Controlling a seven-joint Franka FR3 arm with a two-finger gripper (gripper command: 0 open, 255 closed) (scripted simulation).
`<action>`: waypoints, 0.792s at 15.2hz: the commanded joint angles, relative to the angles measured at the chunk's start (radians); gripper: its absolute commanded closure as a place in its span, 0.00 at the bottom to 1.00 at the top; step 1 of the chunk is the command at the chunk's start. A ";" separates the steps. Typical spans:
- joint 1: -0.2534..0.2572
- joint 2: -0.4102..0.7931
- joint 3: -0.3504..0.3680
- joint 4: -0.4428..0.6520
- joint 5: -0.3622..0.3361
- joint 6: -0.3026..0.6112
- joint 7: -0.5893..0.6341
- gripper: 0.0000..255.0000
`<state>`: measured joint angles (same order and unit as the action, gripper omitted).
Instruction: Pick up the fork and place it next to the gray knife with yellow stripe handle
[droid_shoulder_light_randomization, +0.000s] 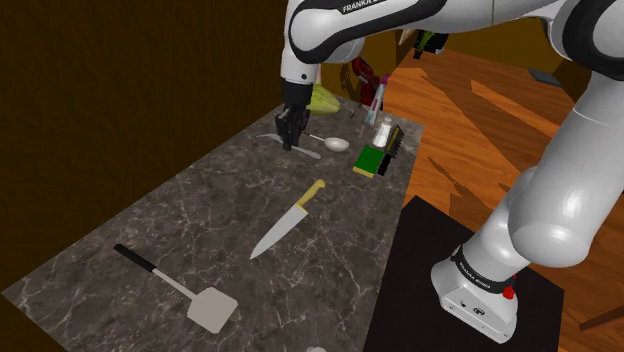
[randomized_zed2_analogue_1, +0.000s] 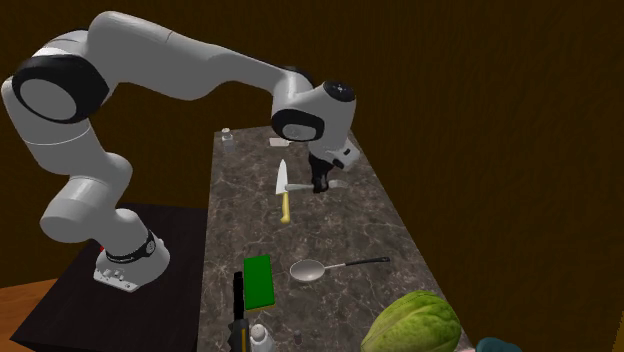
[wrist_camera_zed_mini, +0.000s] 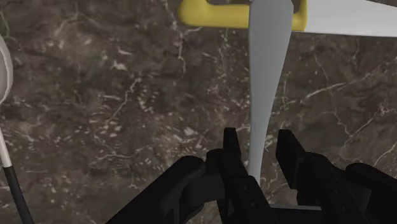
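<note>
1. now my gripper (wrist_camera_zed_mini: 257, 147) is raised over the marbled counter (droid_shoulder_light_randomization: 140, 235), fingers closed on the fork (wrist_camera_zed_mini: 264, 83), holding it in the air.
2. the fork lies between them, its far end reaching toward the knife (droid_shoulder_light_randomization: 288, 220) with the yellow handle.
3. i judge this the carry step: next i bring the fork over and set it beside the knife.

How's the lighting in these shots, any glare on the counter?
Shoulder view: the counter is dim, the wood floor beyond it brighter. Second exterior view: dark walls, no glare on the counter. Wrist view: the fork reads pale and evenly lit.
</note>
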<state>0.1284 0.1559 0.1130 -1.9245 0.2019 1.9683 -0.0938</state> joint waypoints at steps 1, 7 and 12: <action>-0.026 -0.012 -0.019 -0.003 -0.002 -0.017 -0.043 1.00; -0.103 -0.018 -0.081 -0.004 -0.013 -0.047 -0.174 1.00; -0.167 0.001 -0.132 0.027 -0.026 -0.077 -0.281 1.00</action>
<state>-0.0251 0.1387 -0.0085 -1.9243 0.1795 1.9026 -0.3517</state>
